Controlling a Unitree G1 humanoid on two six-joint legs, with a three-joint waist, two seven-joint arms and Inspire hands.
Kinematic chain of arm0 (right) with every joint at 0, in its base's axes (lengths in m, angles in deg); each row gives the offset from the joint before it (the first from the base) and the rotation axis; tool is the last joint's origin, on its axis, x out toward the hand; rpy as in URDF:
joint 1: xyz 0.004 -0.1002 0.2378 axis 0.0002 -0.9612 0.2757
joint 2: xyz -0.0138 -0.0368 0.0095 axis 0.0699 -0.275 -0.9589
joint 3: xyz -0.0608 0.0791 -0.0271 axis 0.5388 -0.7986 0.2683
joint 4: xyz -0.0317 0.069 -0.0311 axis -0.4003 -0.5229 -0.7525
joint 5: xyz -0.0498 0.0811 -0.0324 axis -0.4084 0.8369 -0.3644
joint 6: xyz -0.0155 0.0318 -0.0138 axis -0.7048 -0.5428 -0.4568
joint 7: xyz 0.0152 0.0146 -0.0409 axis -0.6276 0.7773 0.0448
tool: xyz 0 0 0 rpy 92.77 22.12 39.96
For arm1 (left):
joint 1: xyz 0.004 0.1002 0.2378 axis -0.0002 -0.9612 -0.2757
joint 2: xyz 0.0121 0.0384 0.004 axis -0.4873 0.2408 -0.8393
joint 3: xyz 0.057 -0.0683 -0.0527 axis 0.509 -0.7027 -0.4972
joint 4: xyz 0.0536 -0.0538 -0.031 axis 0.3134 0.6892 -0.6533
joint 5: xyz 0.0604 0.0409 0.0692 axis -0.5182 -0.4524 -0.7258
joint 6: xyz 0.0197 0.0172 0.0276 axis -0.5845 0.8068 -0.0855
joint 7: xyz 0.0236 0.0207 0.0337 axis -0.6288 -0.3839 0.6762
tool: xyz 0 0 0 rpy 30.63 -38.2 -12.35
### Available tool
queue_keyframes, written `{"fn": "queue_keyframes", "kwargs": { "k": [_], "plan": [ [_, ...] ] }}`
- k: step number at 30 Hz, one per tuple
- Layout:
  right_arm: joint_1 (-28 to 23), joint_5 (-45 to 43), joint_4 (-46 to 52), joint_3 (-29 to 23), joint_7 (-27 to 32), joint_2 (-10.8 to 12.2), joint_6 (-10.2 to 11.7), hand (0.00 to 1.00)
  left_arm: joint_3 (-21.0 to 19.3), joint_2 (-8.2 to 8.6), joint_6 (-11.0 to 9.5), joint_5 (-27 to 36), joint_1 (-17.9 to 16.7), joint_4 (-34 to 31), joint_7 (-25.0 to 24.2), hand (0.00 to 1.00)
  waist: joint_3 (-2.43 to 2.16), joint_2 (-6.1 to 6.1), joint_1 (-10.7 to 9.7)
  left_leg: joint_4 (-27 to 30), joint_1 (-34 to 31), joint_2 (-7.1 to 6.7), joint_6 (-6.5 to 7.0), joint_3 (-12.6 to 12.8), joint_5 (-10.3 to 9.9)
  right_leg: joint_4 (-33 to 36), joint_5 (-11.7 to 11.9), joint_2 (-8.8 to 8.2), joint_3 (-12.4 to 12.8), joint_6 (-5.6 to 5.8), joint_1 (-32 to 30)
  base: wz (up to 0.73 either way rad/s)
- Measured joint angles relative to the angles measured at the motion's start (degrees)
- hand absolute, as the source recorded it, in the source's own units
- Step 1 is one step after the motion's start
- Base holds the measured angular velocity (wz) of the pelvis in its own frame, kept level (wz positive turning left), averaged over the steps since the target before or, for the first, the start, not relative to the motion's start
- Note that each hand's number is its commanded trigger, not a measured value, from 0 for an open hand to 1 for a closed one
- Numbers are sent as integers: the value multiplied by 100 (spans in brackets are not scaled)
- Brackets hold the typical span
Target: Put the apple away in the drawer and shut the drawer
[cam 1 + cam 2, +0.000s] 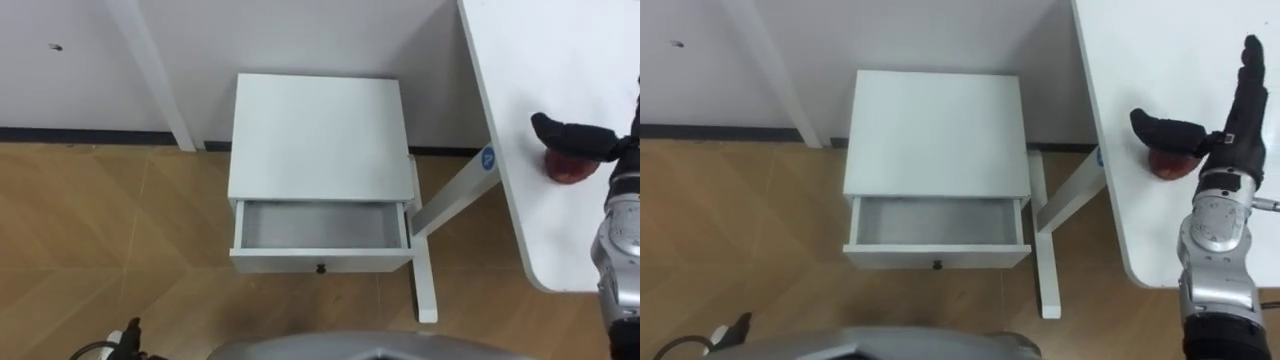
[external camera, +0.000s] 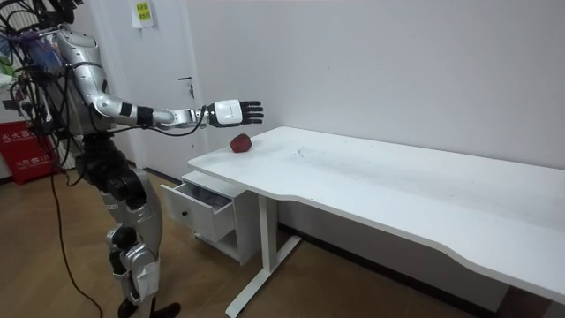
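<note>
Hovering over the round red apple (image 1: 1170,165) on the smooth white table (image 1: 1160,40), my right hand (image 1: 1238,135) holds its fingers straight and spread.

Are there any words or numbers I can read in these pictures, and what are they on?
Yellow sign on the door: it has print, but too small to read.
Red thing at the room view's left edge: light characters, too blurred to read.
Blue round sticker on the desk leg: a white mark, too small to read.
So there are three texts, and none can be read.
</note>
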Motion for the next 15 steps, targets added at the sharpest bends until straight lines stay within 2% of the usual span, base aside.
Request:
{"fn": "queue_keyframes", "kwargs": {
  "k": [7, 10, 15],
  "plan": [
    [3, 0, -522, 0, -259, -2, -69, 0, 0, -8, -2, 0, -1, 33, 26, 0, 12, 8, 3, -3, 3, 1, -5, 1, 3, -2, 0, -15, 12, 0, 1, 0],
    [4, -4, -561, -1, -309, -2, -66, 0, -1, -11, -12, 0, 4, 79, 33, 0, 42, 15, 0, -4, 0, 1, -5, 4, 3, -2, 0, -7, 15, 0, -2, 0],
    [4, -2, -801, -10, -387, -2, -52, 0, -1, -8, -12, 1, -35, 113, 35, 0, 44, 26, 3, -6, -1, 0, -5, 5, 3, -2, 0, -4, 15, 0, -4, 0]
  ]
}}
